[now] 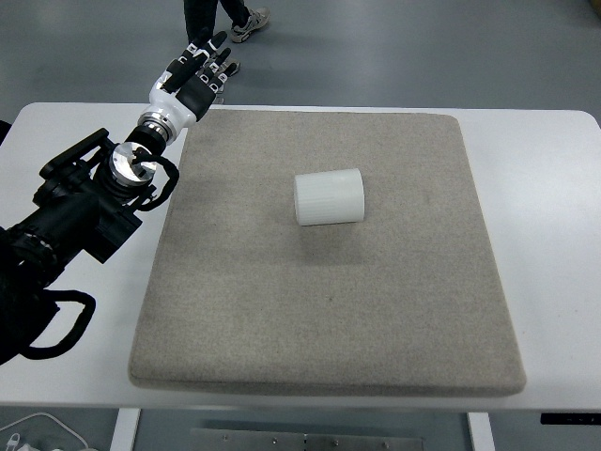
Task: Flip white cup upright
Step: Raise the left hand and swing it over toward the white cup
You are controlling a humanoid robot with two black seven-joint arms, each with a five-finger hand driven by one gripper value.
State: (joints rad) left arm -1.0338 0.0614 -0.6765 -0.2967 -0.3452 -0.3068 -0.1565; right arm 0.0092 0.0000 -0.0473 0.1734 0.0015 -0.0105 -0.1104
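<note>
A white ribbed cup (329, 196) lies on its side near the middle of the grey felt mat (329, 310). My left hand (199, 73) is raised over the mat's far left corner, well away from the cup. Its black and white fingers are stretched out straight and hold nothing. The left arm (84, 202) runs in from the lower left edge. No right arm shows.
The mat rests on a white table (545, 178). A person's legs and shoes (246, 21) stand on the floor beyond the table's far edge, close to my left hand. Cables (38, 432) hang at the bottom left.
</note>
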